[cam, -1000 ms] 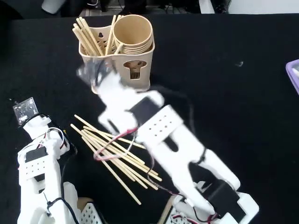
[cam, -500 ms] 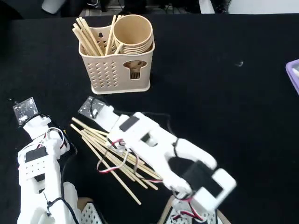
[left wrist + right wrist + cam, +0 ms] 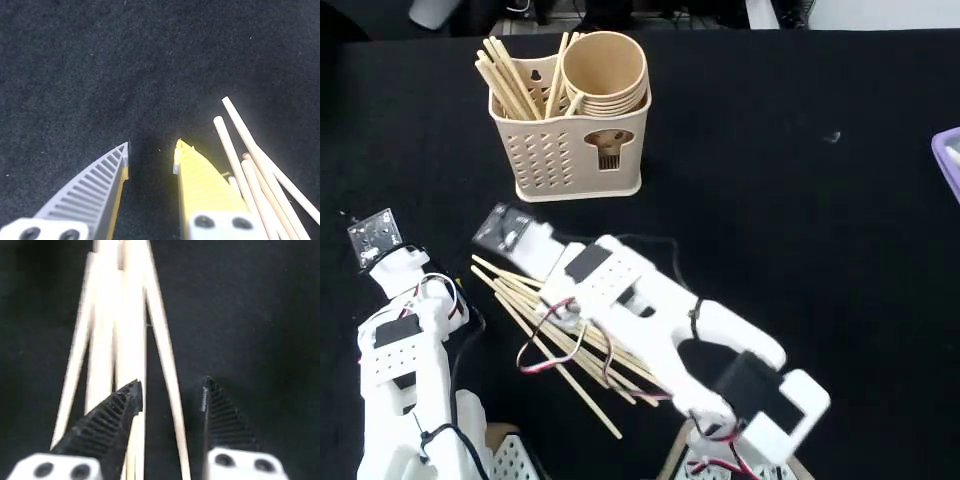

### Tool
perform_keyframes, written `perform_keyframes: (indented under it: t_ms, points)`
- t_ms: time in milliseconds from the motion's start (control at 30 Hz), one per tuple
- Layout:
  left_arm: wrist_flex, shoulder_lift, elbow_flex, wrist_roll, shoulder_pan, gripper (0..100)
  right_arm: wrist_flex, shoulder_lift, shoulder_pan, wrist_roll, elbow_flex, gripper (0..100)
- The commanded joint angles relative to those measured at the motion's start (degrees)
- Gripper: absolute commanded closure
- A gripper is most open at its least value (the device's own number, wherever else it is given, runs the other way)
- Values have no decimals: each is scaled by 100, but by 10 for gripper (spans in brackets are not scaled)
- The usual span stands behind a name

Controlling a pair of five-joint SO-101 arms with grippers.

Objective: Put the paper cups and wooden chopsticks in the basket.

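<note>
Black ribbed fingers of the right pincer stand moderately apart with nothing gripped. One of the loose chopsticks passes through the gap, and the rest of the bundle lies under and beside one finger. The sticks run lengthwise away from this pincer, in line with its fingers, so a squeeze would, I judge, close across their width. From above, the right arm lies along the same slant as the loose chopsticks, which sit toward the near left corner of the surface. The left pincer, narrowly parted and empty, hangs over bare surface with the stick ends just beside it, off its line. The right looks better placed. The basket stands near the far edge, already holding stacked cups and more sticks.
</note>
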Motion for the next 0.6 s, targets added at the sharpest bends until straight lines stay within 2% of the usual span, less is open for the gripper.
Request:
perform_keyframes:
  t_ms: [0,200,333,433,567]
  points:
    - [-9,-114,-31,-53,48,848,-53,-268,-273,26,-171,805]
    - [-9,-114,-31,-53,22,848,-299,699,-132,70,-479,805]
    - [0,-114,-31,-53,22,848,-299,1024,316,79,-796,805]
    - [0,-114,-31,-53,22,848,-290,1068,598,448,-813,812]
    - [-9,-114,-31,-53,31,848,-97,1059,756,932,-725,959]
